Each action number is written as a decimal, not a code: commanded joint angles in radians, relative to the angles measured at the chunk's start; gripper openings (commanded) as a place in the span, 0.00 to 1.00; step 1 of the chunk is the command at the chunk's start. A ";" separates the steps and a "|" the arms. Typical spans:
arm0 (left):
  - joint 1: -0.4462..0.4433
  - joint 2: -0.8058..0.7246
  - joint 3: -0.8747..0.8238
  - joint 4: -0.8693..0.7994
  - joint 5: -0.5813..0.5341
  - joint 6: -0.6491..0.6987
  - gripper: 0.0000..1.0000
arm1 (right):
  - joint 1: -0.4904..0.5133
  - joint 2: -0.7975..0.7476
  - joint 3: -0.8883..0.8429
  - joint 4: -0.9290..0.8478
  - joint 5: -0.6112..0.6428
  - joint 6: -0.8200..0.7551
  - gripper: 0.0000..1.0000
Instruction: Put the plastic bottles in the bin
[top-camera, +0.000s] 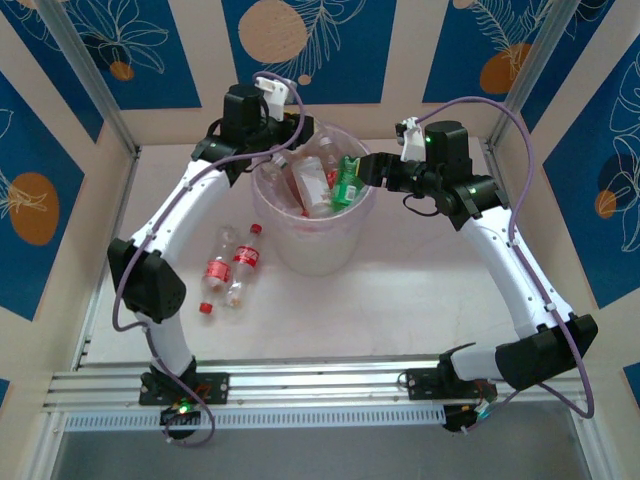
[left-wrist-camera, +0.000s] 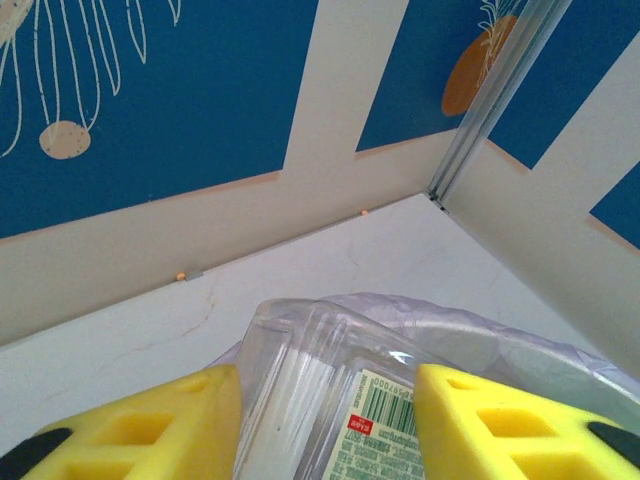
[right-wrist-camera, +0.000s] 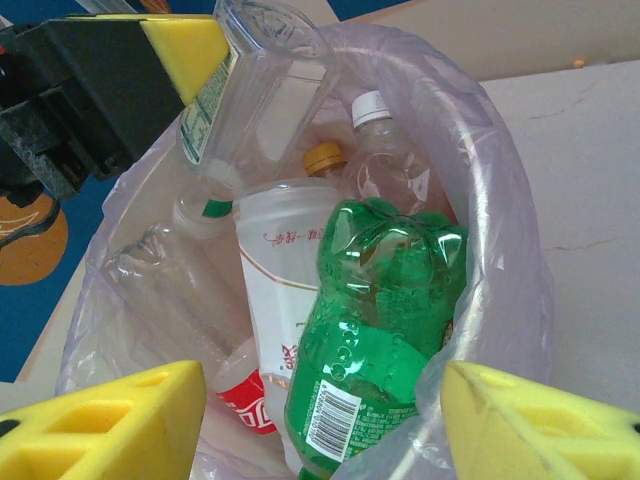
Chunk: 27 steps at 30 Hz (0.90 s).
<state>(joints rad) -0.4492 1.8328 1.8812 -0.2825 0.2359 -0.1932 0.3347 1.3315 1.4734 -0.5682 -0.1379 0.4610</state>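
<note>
My left gripper (top-camera: 286, 156) hangs over the bin's (top-camera: 300, 262) far left rim. It is shut on a clear plastic bottle (left-wrist-camera: 300, 390) with a pale green label, pinched between the yellow pads (left-wrist-camera: 190, 420). In the right wrist view that bottle (right-wrist-camera: 255, 90) hangs over the bin. My right gripper (right-wrist-camera: 320, 420) stands open over the bin's right side, above a green bottle (right-wrist-camera: 385, 310) that rests inside among several other bottles. Two red-labelled bottles (top-camera: 218, 270) (top-camera: 245, 262) lie on the table left of the bin.
The bin's purple liner (right-wrist-camera: 500, 230) drapes over its rim. The walls of the enclosure stand close behind the bin and at both sides. A metal rail (top-camera: 300, 385) runs along the near edge by the arm bases.
</note>
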 joint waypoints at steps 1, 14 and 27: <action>-0.009 -0.016 -0.066 -0.043 0.009 0.001 0.47 | 0.005 -0.005 0.005 -0.001 -0.003 -0.018 0.65; -0.009 -0.039 -0.175 -0.076 -0.034 0.057 0.42 | 0.014 0.023 0.029 0.001 -0.014 -0.014 0.65; -0.010 -0.035 -0.111 -0.083 0.001 0.048 0.55 | 0.020 0.019 0.041 -0.008 0.004 -0.015 0.65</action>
<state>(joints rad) -0.4541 1.7763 1.7592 -0.2749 0.2321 -0.1467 0.3477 1.3476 1.4792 -0.5694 -0.1379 0.4610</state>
